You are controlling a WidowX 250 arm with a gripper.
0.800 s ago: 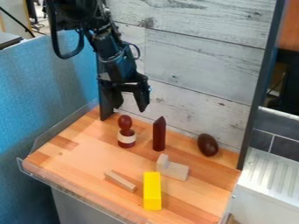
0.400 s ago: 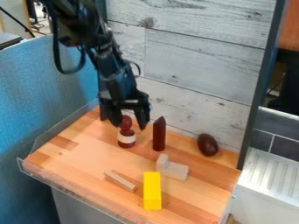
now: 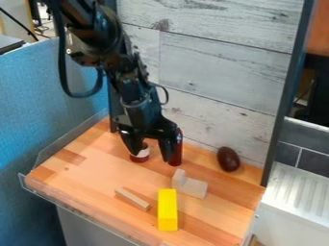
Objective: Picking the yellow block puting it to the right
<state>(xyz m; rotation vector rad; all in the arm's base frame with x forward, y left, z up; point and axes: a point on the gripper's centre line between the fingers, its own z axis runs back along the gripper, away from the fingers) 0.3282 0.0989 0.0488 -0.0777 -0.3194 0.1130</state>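
"Where does the yellow block [image 3: 167, 210] lie?"

"Near the front edge of the wooden tabletop [image 3: 87, 175], with wood surface stretching to its right. A see-through rim [image 3: 67, 201] lines the front and left; a plank wall [image 3: 225, 81] stands behind."

"And around it?"

"A pale stick [image 3: 132, 199] at left, a pale stepped block [image 3: 193, 188] just behind, a dark egg-shaped piece [image 3: 228, 159] farther back at right. A pointed red piece [image 3: 178, 154] and a banded red piece [image 3: 141, 154] stand partly hidden behind the gripper [image 3: 151, 155]."

"The arm [image 3: 132, 84]?"

"Slanting in from upper left, gripper pointing down, jaws spread, above and behind the stick."
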